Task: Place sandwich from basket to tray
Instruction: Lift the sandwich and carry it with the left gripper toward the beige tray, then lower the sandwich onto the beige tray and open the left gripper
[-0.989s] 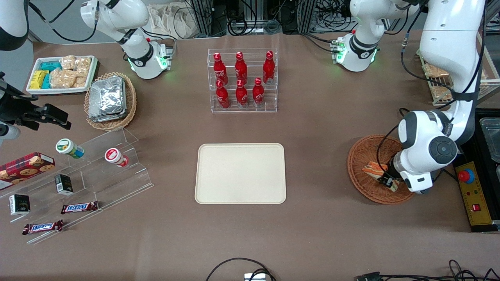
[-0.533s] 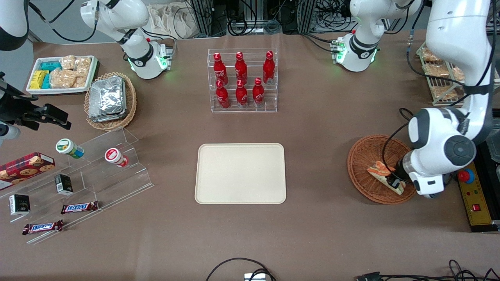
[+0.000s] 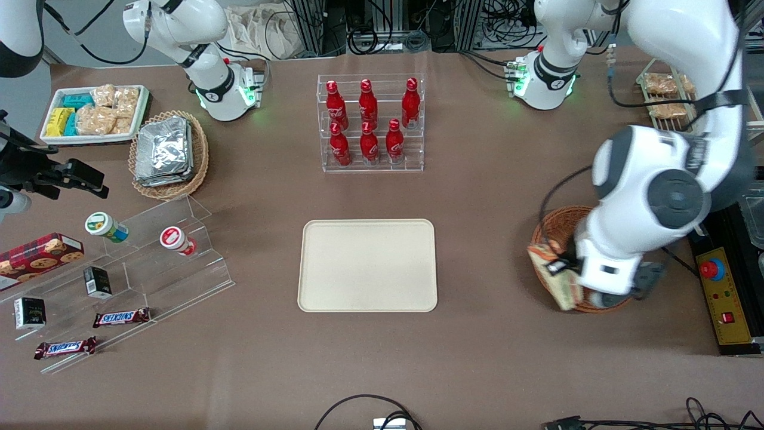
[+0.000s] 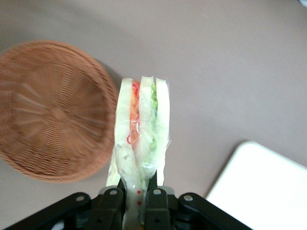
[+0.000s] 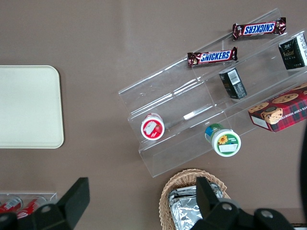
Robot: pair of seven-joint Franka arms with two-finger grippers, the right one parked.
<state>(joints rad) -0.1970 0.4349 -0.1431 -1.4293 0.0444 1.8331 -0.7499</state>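
I am seeing six red bottles [image 3: 370, 122] standing in a clear rack [image 3: 370, 161]. Foil packets [image 3: 164, 150] are lying in a light wicker basket [image 3: 199, 160]. Two Snickers bars [image 3: 121, 317] are lying on clear steps [image 3: 197, 263]. A cookie box [image 3: 39, 254] is sitting near two small tubs [image 3: 107, 227].

brown-covered table [image 3: 489, 358], cable-strewn metal framing [image 3: 382, 24] at its edge
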